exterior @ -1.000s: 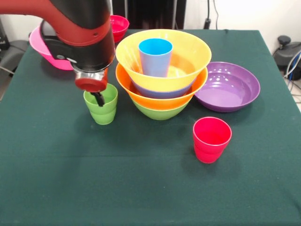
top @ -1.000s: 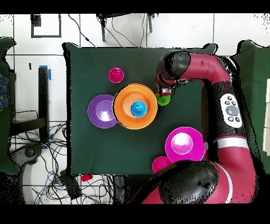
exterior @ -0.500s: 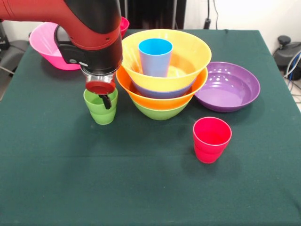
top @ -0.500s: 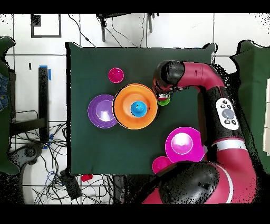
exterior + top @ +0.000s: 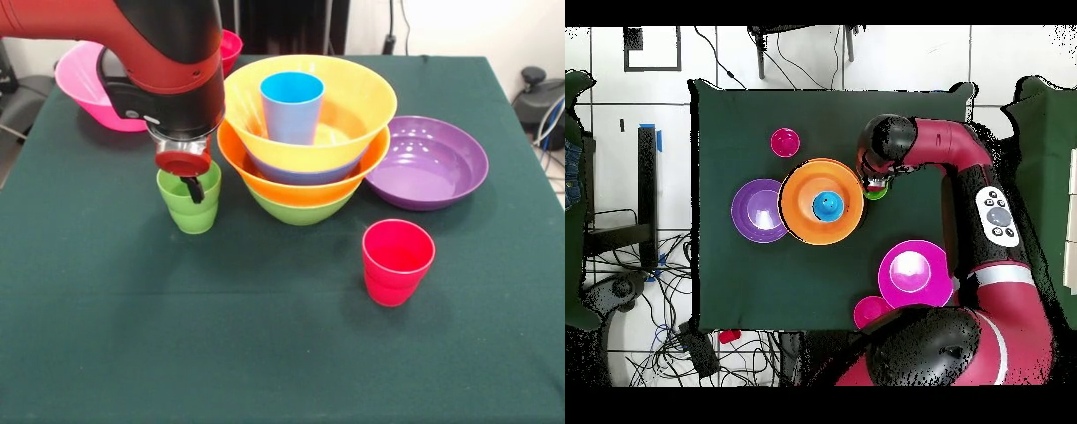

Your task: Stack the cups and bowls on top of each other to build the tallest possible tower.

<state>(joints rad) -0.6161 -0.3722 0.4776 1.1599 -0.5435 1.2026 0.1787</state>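
The robot's jaws hang directly over the upright green cup, one dark fingertip at its rim; whether they grip cannot be told. The tower stands just beside, on the desk.

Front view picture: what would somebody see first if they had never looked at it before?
The big tower in the middle of the table: a green bowl at the bottom, orange, purple and yellow bowls above it, and a light blue cup standing in the top one. Just left of it, the red and black arm comes down with its claw at the green cup's rim. A red cup stands alone in front.
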